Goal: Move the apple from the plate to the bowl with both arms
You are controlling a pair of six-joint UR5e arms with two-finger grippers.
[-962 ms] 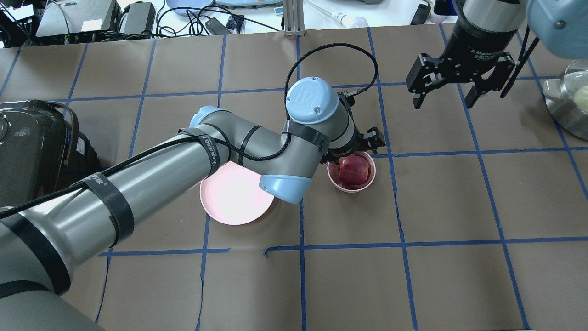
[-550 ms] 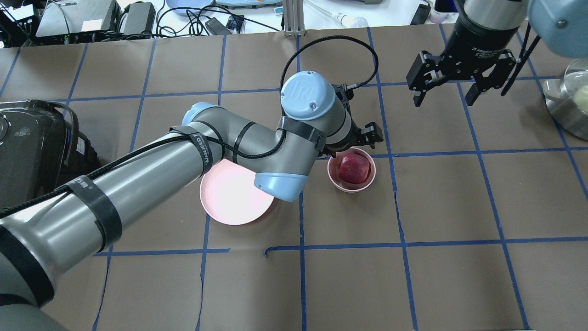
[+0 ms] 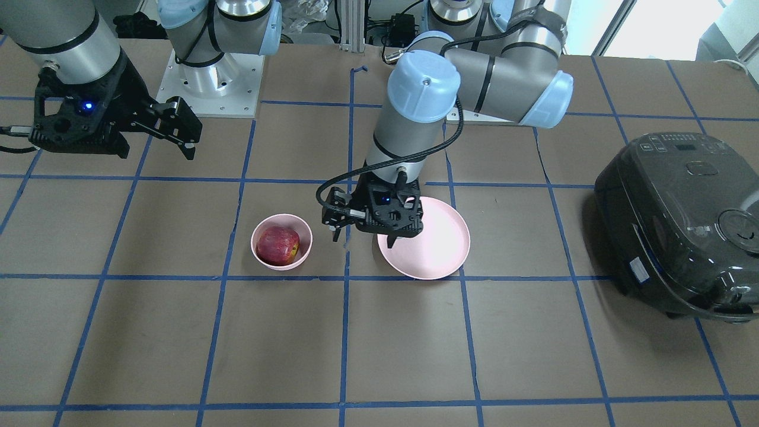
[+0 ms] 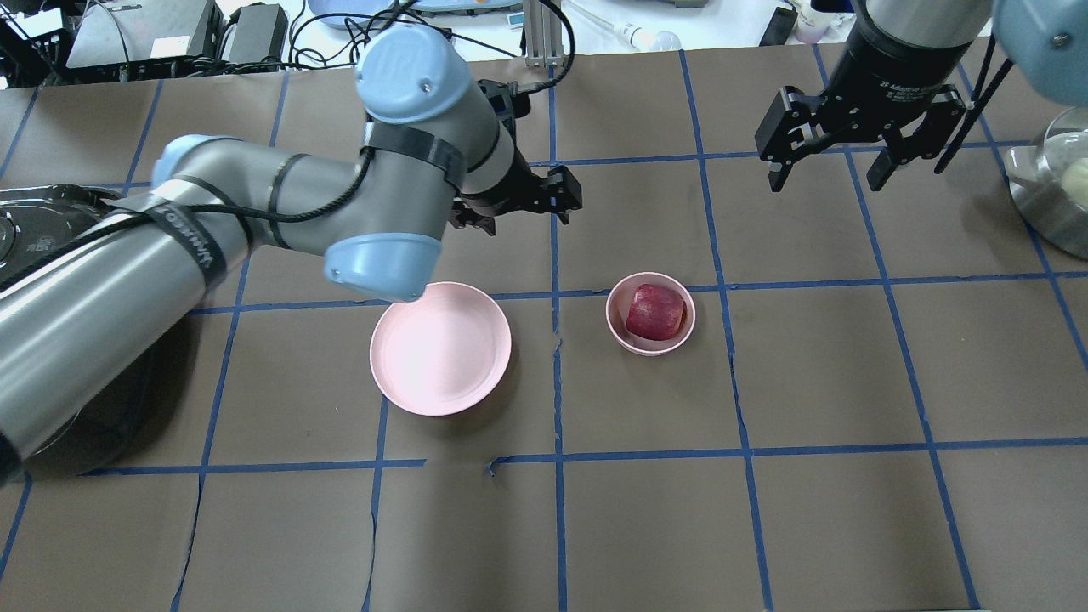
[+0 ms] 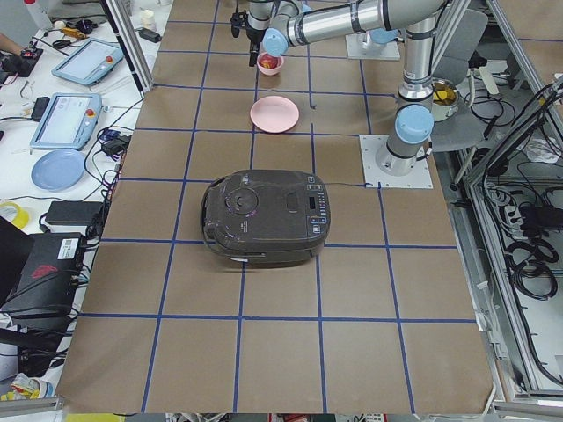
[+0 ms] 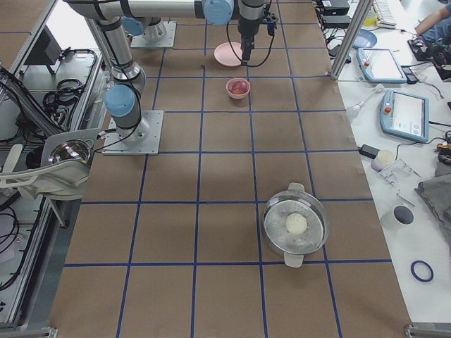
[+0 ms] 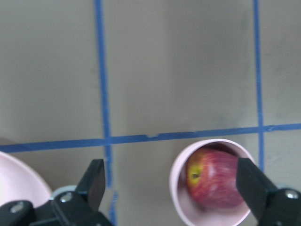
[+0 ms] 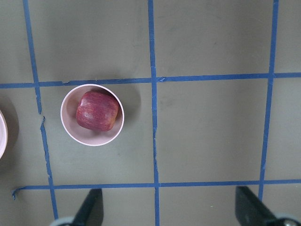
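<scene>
The dark red apple (image 4: 655, 312) lies in the small pink bowl (image 4: 618, 330); it also shows in the front view (image 3: 277, 245) and both wrist views (image 7: 214, 178) (image 8: 97, 110). The wide pink plate (image 4: 440, 348) (image 3: 436, 255) is empty, to the bowl's left. My left gripper (image 4: 520, 204) (image 3: 364, 234) (image 7: 174, 183) is open and empty, raised above the table, off the bowl on the plate's side. My right gripper (image 4: 824, 180) (image 3: 153, 141) (image 8: 171, 212) is open and empty, high over the far right of the table.
A black rice cooker (image 3: 682, 219) stands at the table's left end, mostly behind my left arm in the overhead view. A steel pot (image 4: 1054, 195) (image 6: 296, 224) with a pale round thing in it stands at the right end. Clutter lies beyond the far edge.
My left arm has drawn back from over the bowl, up and to the left, and now uncovers the plate. The apple stays in the bowl. The right gripper has barely moved.
</scene>
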